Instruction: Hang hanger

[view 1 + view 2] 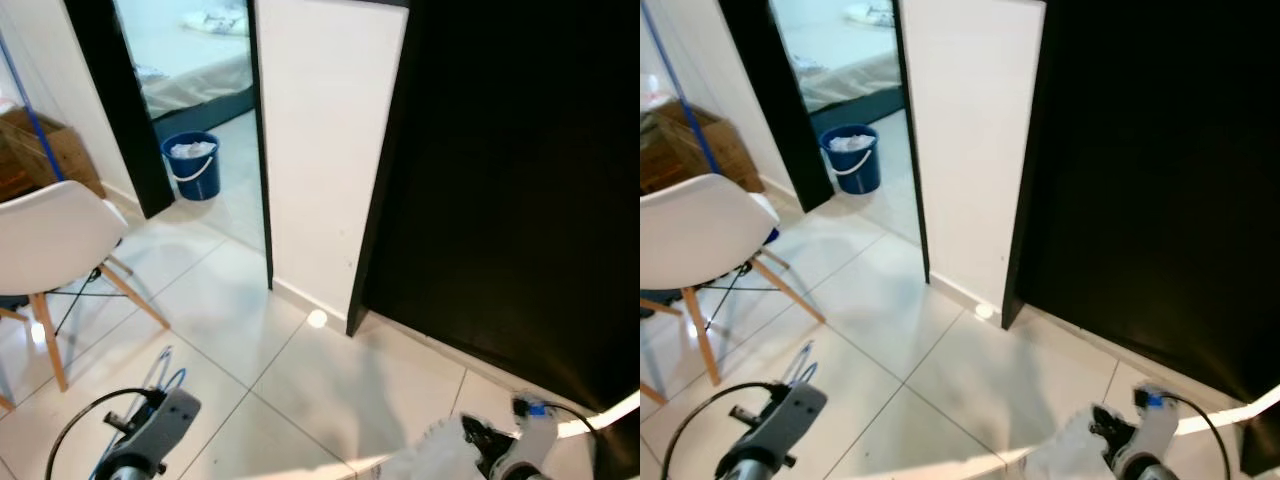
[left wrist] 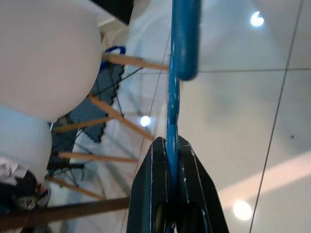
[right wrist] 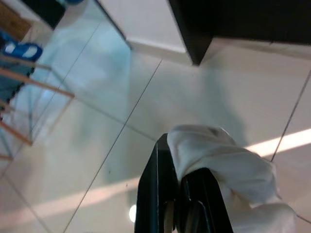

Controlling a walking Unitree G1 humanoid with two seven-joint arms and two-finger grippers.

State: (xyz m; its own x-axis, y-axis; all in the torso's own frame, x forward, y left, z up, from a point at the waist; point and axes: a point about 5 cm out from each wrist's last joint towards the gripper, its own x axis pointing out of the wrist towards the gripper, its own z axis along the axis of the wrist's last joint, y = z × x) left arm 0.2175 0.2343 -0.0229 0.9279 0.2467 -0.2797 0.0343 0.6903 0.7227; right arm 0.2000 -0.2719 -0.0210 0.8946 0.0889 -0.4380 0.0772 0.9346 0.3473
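1. The left hand (image 2: 167, 194) is clamping its two black fingers on a thin blue hanger (image 2: 176, 87). Most of the hanger is running out of frame, so just a rounded plastic bar and a slim stem are showing; in the left eye view its blue tip (image 1: 165, 368) is poking up at the lower left, beside the grey wrist.
2. The right hand (image 3: 177, 194) is gripping a crumpled white cloth (image 3: 228, 165), soft and folded, which is hiding part of its fingers.
3. A solid black panel is standing at the right.
4. A white moulded chair (image 1: 50, 235) on wooden legs is standing at the left edge, partly cut off.
5. A blue bucket (image 1: 193, 165) at the upper left is holding something pale and crumpled.
6. The floor (image 1: 300, 380) is showing glossy pale tiles.
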